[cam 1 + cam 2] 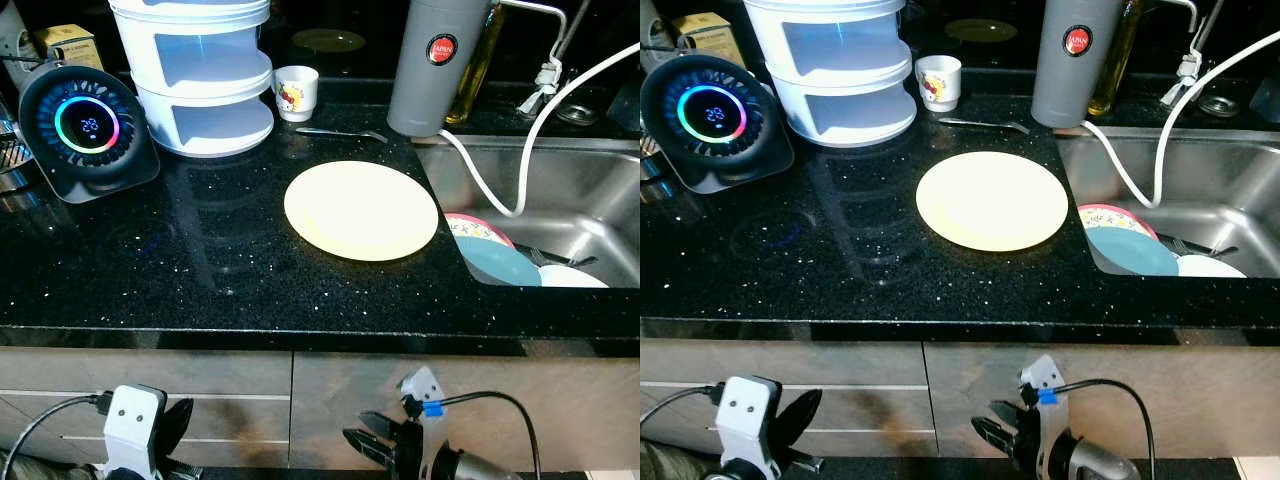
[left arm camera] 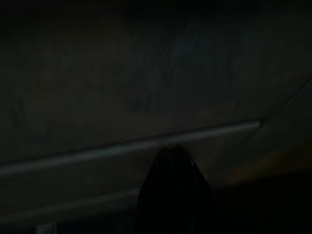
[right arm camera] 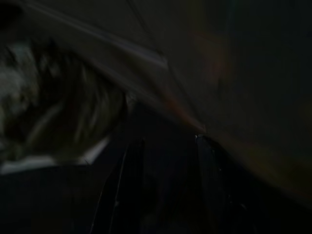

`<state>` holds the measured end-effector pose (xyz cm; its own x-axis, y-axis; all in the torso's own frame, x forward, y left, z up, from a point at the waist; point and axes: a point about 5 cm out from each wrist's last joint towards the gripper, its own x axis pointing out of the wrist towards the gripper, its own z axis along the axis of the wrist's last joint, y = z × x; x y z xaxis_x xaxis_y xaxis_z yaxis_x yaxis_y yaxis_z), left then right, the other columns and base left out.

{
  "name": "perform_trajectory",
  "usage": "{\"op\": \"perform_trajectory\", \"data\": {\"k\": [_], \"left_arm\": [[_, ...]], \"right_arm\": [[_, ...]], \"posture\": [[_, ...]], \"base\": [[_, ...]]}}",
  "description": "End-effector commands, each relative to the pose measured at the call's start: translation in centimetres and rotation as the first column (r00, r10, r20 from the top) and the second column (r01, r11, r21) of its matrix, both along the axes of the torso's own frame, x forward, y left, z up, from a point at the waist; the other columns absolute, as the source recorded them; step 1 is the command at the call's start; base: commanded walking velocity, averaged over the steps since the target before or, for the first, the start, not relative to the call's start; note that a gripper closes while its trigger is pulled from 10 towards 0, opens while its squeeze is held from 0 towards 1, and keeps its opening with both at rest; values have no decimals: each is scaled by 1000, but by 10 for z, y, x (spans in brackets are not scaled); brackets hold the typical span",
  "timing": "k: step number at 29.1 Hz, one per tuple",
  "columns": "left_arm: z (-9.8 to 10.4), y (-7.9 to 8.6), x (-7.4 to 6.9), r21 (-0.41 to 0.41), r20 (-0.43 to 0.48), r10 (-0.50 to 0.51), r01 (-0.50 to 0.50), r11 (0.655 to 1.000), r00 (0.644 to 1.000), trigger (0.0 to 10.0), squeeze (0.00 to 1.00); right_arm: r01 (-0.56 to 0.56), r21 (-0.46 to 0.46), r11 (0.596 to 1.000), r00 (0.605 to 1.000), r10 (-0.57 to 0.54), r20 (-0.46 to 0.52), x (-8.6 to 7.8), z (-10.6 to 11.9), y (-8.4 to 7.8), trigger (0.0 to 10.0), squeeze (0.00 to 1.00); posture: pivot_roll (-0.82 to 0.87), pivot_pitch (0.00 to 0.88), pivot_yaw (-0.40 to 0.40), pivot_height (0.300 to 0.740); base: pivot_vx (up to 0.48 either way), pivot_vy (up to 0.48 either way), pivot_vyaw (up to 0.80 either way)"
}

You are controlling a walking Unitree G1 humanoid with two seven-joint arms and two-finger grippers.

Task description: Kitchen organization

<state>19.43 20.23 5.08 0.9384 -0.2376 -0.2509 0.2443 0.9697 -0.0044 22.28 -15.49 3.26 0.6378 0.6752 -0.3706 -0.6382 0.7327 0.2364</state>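
The left gripper (image 1: pixel 175 425) hangs low before the drawer fronts (image 1: pixel 200 400); whether its fingers are parted I cannot tell. Up beyond them on the black counter (image 1: pixel 150 270) stand a round fan (image 1: pixel 88 130) and a white tiered rack (image 1: pixel 200 75). The pale yellow plate (image 1: pixel 361 210) lies flat above the right gripper (image 1: pixel 372 443), whose fingers are spread, holding nothing. Beyond and right of those fingers, dishes (image 1: pixel 500 262) lie in the sink (image 1: pixel 600 190)
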Motion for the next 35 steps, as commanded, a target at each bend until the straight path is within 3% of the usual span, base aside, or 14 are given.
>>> {"op": "perform_trajectory", "data": {"k": [1,4,5,6,8,11,15,21,23,28,32,35], "left_arm": [[-12,0,-8,-1,-69,11,-11,1000,998,10000,0],[-19,2,-12,15,-115,15,-13,1000,993,10000,0],[-25,4,-13,22,-163,30,-26,999,986,10000,0],[-25,4,-13,22,-163,30,-26,999,986,10000,0],[-40,8,-12,58,-247,67,-55,997,967,10000,0],[-62,7,-4,109,-389,80,-41,993,918,10000,0],[-66,-3,5,99,-414,33,10,995,910,10000,0],[-71,-10,12,94,-424,22,19,995,905,10000,0],[-72,-14,19,87,-436,23,17,996,900,10000,0],[-75,-14,21,90,-437,38,2,996,899,10000,0],[-75,-13,24,101,-403,60,-20,995,913,10000,0],[-75,-12,25,102,-391,73,-35,994,918,10000,0]], "right_arm": [[-5,-53,999,998,2,-57,-8,-9,-4,10000,0],[-10,-135,991,994,-5,-107,-13,-15,-9,10000,0],[12,-230,973,992,-40,-118,-11,-22,-15,10000,0],[12,-230,973,992,-40,-118,-11,-22,-15,10000,0],[137,-375,917,977,-187,-100,-1,-32,-27,10000,0],[327,-449,832,907,-409,-97,16,-42,-30,10000,0],[409,-453,792,842,-519,-148,23,-47,-23,10000,0],[452,-454,768,848,-528,-50,30,-46,-10,10000,0],[508,-498,703,802,-596,-23,31,-53,-13,10000,0],[544,-515,663,764,-645,-22,28,-60,-13,10000,0],[652,-462,601,719,-683,127,31,-54,-15,10000,0],[676,-462,574,709,-678,195,32,-52,-15,10000,0]], "posture": [[18,161,-10,740],[18,161,-10,740],[20,154,-7,740],[20,154,-7,740],[20,139,-3,740],[12,125,13,740],[18,127,20,740],[15,121,24,740],[18,152,29,740],[17,129,30,740],[23,149,26,740],[23,149,26,740]], "base": [[0,0,0],[0,0,0],[0,0,0],[0,0,0],[0,0,0],[0,0,0],[0,0,0],[0,0,0],[0,0,0],[0,0,0],[0,0,0],[0,0,0]]}}
